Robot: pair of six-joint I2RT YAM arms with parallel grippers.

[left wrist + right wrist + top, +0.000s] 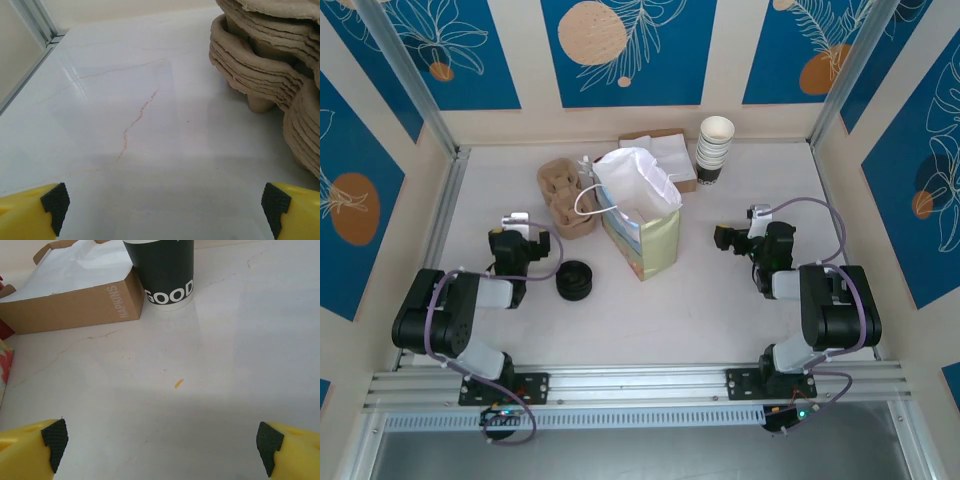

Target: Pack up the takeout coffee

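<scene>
Top external view: both arms sit folded at the near edge. The left gripper [523,232] and the right gripper [728,238] are each spread wide and empty, which the wrist views confirm, with bare table between the black pads [55,202].

Where the takeout coffee stands cannot be told. What can be made out is a stack of white cups [715,150] at the far right, a stack of black lids [574,280] near the left arm, and an open paper bag [642,225] in the middle.

Likely risks:
- The bag is light and tall, so a cup lowered off-centre could catch its rim or handle and tip it.
- The cups and lids are nested, so a pinch on one may lift several.
- The left claw is just beside the stack of pulp carriers [265,65], and a careless swing right would probably knock it.

From above, the whole layout and the bag's open mouth are plain. Neither wrist camera gives that. The left wrist view alone shows the carriers' separate nested layers and a reddish vein in the table [135,122]. The right wrist view alone shows the lettering on the napkin box [75,305], the dark base of the cup stack, and a small orange fleck [179,383] on the surface.
</scene>
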